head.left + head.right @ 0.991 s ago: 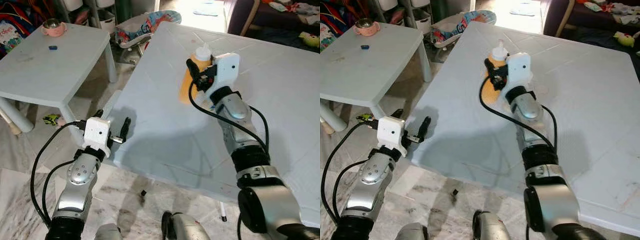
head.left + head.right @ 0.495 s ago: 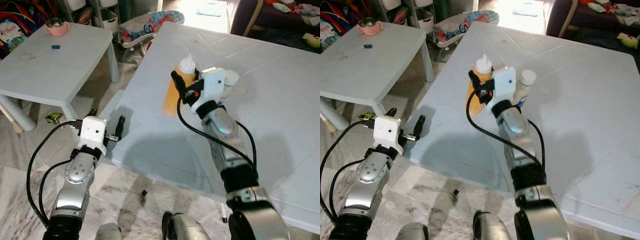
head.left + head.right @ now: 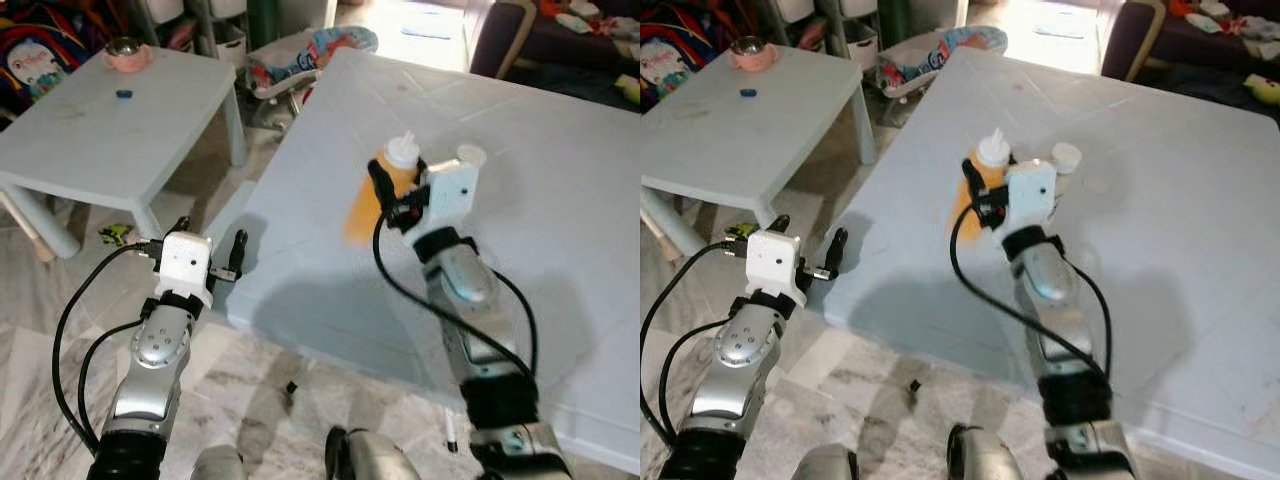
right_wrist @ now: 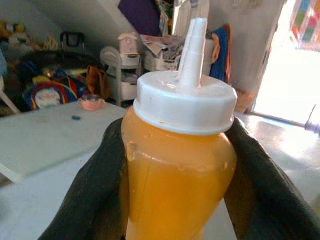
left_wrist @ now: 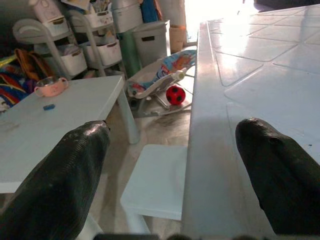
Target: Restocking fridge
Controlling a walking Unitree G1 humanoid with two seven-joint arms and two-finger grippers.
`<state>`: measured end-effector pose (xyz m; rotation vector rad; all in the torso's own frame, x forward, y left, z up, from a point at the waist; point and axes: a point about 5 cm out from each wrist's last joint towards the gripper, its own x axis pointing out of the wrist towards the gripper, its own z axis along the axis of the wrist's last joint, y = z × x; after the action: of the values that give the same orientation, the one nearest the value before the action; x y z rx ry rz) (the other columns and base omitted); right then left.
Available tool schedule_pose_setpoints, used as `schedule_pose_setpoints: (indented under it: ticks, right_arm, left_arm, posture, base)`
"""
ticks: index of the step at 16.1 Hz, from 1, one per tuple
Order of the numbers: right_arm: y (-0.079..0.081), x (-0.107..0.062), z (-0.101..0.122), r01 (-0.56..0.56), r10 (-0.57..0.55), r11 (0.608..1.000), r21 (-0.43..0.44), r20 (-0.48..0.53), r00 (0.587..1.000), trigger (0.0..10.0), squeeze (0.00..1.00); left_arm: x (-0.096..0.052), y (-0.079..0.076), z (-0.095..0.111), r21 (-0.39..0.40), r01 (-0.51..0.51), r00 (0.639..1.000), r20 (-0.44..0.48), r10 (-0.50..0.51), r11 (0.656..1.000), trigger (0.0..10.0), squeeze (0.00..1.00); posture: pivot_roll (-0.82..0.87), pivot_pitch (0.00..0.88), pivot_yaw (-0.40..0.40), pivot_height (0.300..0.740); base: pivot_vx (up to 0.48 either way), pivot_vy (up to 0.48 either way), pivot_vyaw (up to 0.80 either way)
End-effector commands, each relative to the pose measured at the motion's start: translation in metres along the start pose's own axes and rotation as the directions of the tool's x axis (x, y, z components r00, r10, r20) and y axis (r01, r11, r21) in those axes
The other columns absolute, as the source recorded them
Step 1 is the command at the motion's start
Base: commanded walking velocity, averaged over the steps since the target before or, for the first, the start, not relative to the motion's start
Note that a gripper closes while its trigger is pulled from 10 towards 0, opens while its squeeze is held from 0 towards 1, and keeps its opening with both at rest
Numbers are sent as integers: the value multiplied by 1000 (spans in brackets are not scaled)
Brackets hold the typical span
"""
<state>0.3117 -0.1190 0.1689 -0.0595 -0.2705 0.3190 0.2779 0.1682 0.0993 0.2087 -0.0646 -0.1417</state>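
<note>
**Over the surface, a bottle is held aloft**

Between the two black fingers of the right end effector [image 4: 175, 165] an orange bottle [image 4: 177, 170] with a white nozzle cap is clamped upright, the fingers [image 4: 92, 185] pressed against both its sides. It is held above the large white surface [image 3: 560, 200], clear of the top. Just behind the wrist housing a white-capped bottle [image 3: 1064, 160] is seen standing on the surface. The left end effector [image 3: 210, 258] is held released beside the surface's near-left edge, fingers [image 5: 60, 190] spread apart. Further left, a low table [image 3: 90, 130] carries a pink cup [image 3: 126, 52] and a small blue object [image 3: 124, 94]. A baby bouncer [image 3: 310, 55] lies on the floor beyond.
</note>
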Motion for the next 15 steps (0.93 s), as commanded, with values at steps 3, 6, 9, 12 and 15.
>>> schedule_pose_setpoints:
  ticks: [3, 6, 9, 12, 15]
  right_arm:
    - [10, -13, -1, -77, 80, 995, 66, -39, 996, 10000, 0]
    - [10, -16, -4, -32, 38, 994, 102, -55, 998, 10000, 0]
    - [9, -17, -4, -25, 36, 987, 162, -67, 997, 9255, 0]
    - [7, -18, -3, -16, 33, 982, 186, -85, 996, 10000, 0]
    - [10, -15, -2, -53, 69, 982, 179, -85, 994, 10000, 0]
  left_arm:
    - [2, 0, 0, 6, -5, 1000, -1, 5, 1000, 10000, 0]
    - [2, 0, 0, 2, -5, 1000, 1, 5, 1000, 10000, 0]
    - [2, -2, 0, 0, -2, 1000, -2, 2, 1000, 10000, 0]
    - [2, -3, -1, -1, -1, 1000, -2, 1, 1000, 10000, 0]
    - [2, -3, -1, 1, 3, 1000, -1, -3, 1000, 10000, 0]
  posture:
    - [20, 52, -37, 740]
    - [20, 54, -38, 740]
    - [18, 56, -40, 740]
    - [17, 57, -42, 740]
    - [19, 55, -42, 740]
  base:
    - [-269, 0, 0]
    - [-275, 0, 0]
    - [-274, 0, 0]
    - [-276, 0, 0]
    - [-275, 0, 0]
